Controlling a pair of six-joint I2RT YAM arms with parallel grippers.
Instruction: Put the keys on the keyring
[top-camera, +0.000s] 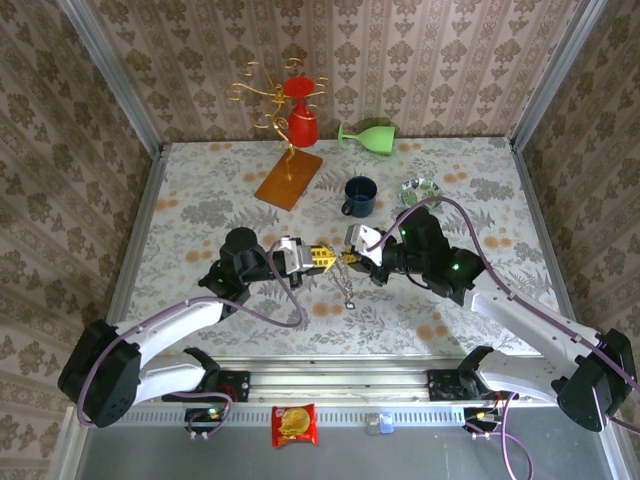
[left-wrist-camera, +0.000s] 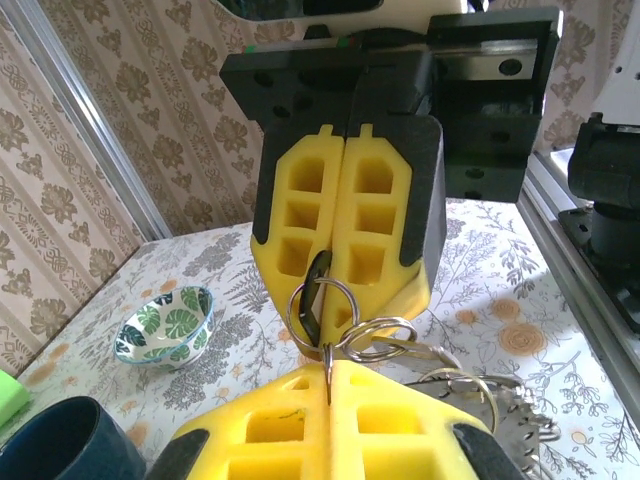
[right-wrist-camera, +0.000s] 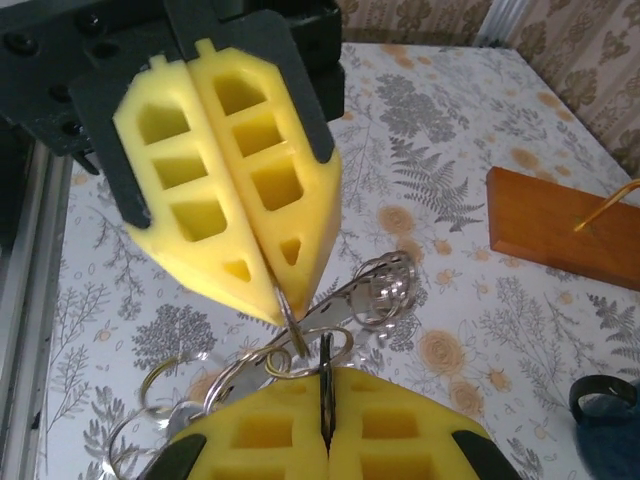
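Both grippers meet above the middle of the table. My left gripper (top-camera: 318, 258) (left-wrist-camera: 328, 378) is shut on the edge of a thin silvery keyring (left-wrist-camera: 327, 360) (right-wrist-camera: 287, 312). Facing it tip to tip, my right gripper (top-camera: 355, 250) (right-wrist-camera: 326, 400) is shut on a key with a black head (left-wrist-camera: 314, 296) (right-wrist-camera: 325, 375), which has a wire ring (left-wrist-camera: 345, 290) through it. More linked rings (left-wrist-camera: 378, 336) and a silvery chain hang between and below the fingertips.
A dark blue mug (top-camera: 359, 196) and a small leaf-patterned bowl (top-camera: 420, 190) (left-wrist-camera: 165, 325) stand behind the grippers. Farther back are a wooden base (top-camera: 289, 178) with a gold wire stand, a red cup (top-camera: 303, 125) and a green glass (top-camera: 368, 136) on its side.
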